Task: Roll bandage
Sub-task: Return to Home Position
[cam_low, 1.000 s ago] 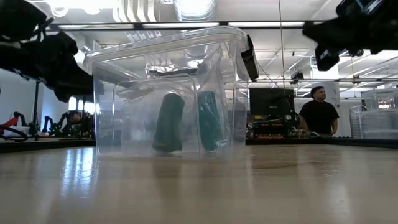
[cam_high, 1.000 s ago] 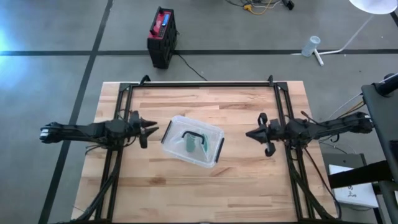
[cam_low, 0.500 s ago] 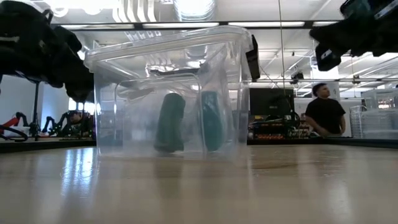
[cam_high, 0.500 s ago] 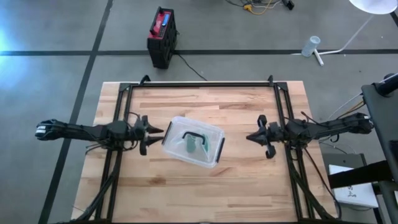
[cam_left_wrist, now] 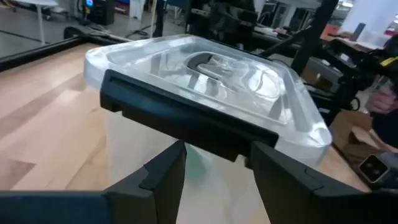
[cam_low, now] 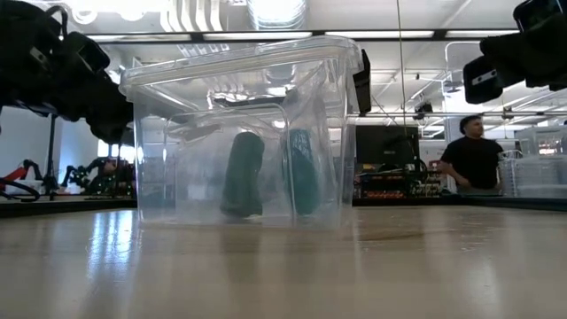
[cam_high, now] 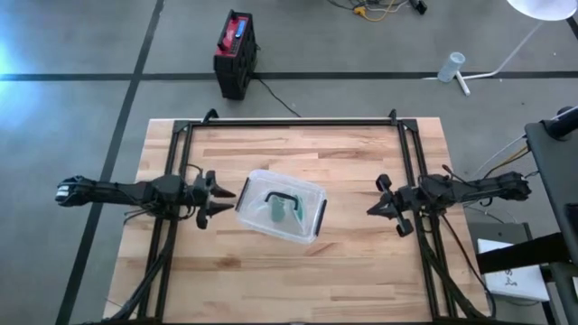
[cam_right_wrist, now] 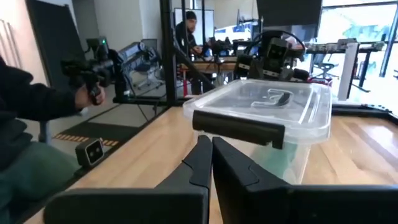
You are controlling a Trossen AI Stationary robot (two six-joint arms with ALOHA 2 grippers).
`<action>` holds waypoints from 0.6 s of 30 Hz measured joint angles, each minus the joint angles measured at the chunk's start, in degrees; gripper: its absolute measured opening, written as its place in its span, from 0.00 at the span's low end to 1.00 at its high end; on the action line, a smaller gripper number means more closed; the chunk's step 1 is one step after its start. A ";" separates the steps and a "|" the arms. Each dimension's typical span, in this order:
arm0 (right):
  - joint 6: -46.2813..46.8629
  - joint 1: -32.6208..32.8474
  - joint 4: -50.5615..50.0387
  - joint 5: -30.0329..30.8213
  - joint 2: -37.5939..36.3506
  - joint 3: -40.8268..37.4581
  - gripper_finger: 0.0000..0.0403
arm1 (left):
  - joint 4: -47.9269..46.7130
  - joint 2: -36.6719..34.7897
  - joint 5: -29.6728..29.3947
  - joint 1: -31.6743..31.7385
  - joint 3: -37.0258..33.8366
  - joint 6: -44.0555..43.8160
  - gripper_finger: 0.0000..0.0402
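A clear plastic box point(cam_high: 280, 205) with its lid on stands mid-table. Inside it a dark green bandage roll point(cam_low: 241, 175) and a teal bandage roll point(cam_low: 301, 171) stand upright on their ends. My left gripper point(cam_high: 228, 192) hovers open just left of the box. In the left wrist view its fingers point(cam_left_wrist: 163, 177) stand just short of the black latch point(cam_left_wrist: 186, 121) on that side. My right gripper point(cam_high: 370, 209) is shut and hovers to the right of the box point(cam_right_wrist: 267, 112), clear of it and pointing at the right latch point(cam_right_wrist: 239, 127).
Black frame rails point(cam_high: 172, 181) run along the table's left, far and right sides. A person point(cam_low: 469, 159) stands in the room behind the table. A hand holding a device point(cam_right_wrist: 90, 78) shows off the table. Bare wood lies in front of and behind the box.
My right gripper has drawn back from the box toward the table's right and near edges, sinking a little and staying shut. My left gripper has tipped its fingers closer to level beside the box's left latch. The box and the rolls have kept still.
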 joint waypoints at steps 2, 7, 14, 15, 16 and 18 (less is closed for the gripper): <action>-0.58 0.01 -0.67 -0.53 -0.97 -0.01 0.02 | -0.29 -0.08 -0.70 -0.01 0.00 0.98 0.43; -2.56 0.01 -2.36 -0.49 -1.17 -0.04 0.02 | -0.34 1.19 -1.78 -0.01 0.00 1.94 0.40; 0.90 0.01 -4.92 -0.46 1.46 -0.09 0.02 | -0.25 3.54 -1.82 -0.01 -0.01 1.31 0.36; 1.11 0.01 -4.40 -0.46 1.89 -0.11 0.02 | -0.24 3.83 -1.82 0.01 -0.03 1.31 0.36; 1.09 0.01 -3.86 -0.43 1.92 -0.11 0.02 | -0.16 4.15 -1.84 -0.01 -0.03 1.31 0.35; -0.93 0.01 -1.56 -0.04 1.87 0.06 0.02 | -0.11 4.81 -1.85 -0.01 -0.03 1.30 0.35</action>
